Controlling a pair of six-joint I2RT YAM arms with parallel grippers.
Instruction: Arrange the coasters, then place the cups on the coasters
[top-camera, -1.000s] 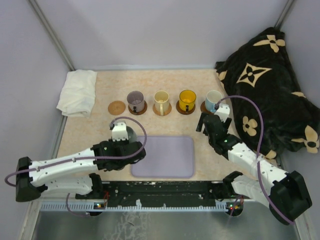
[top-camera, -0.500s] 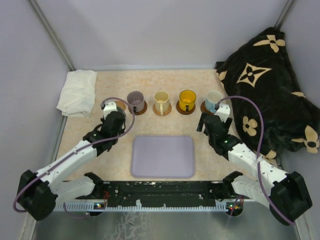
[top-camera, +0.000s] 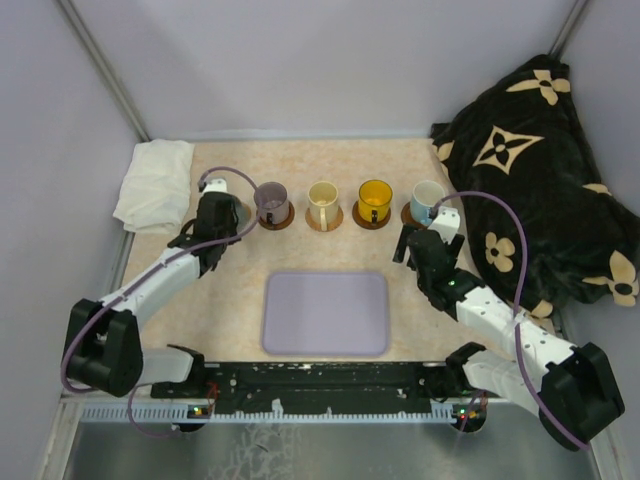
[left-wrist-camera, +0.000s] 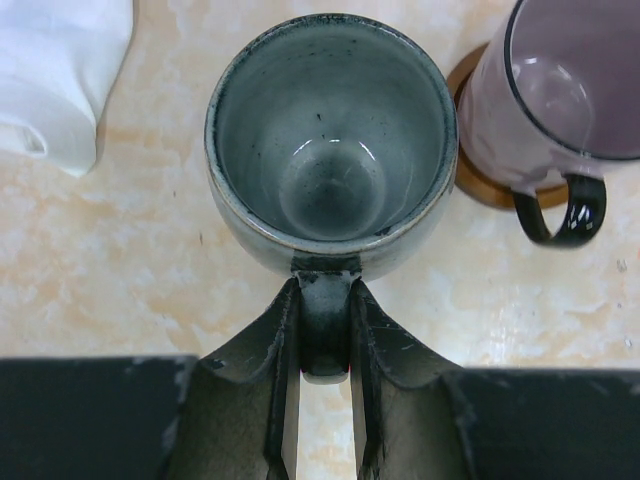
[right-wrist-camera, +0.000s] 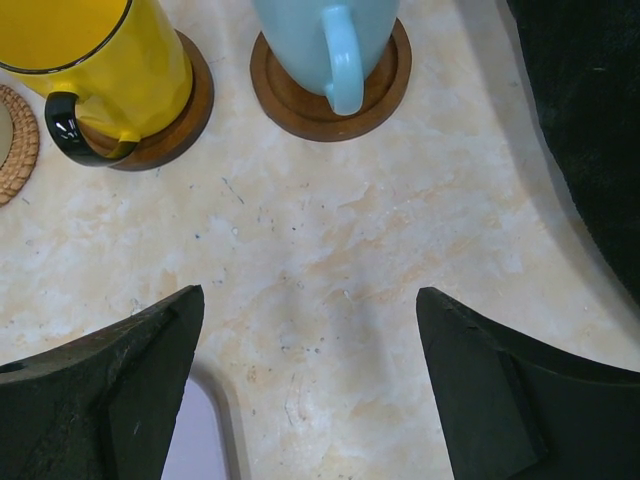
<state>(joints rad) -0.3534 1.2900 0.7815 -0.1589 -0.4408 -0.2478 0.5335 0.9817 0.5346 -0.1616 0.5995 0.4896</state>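
Though denied a clear look from above by the arm, found, from the wrist, the left gripper (left-wrist-camera: 325, 300) clamped tight on the handle of the grey-green cup (left-wrist-camera: 330, 140), upright between the white cloth (left-wrist-camera: 50, 70) and the purple-grey cup (left-wrist-camera: 560, 90) on its brown coaster (left-wrist-camera: 478, 185). Could not tell resting from hanging, the underside being hidden. Further right, saw the cream cup (top-camera: 322, 203), then the yellow cup (right-wrist-camera: 100, 50) and blue-handled cup (right-wrist-camera: 335, 40), tops cut off. Found the right gripper (right-wrist-camera: 310, 300) spread wide, holding nothing, above the table (right-wrist-camera: 330, 230).
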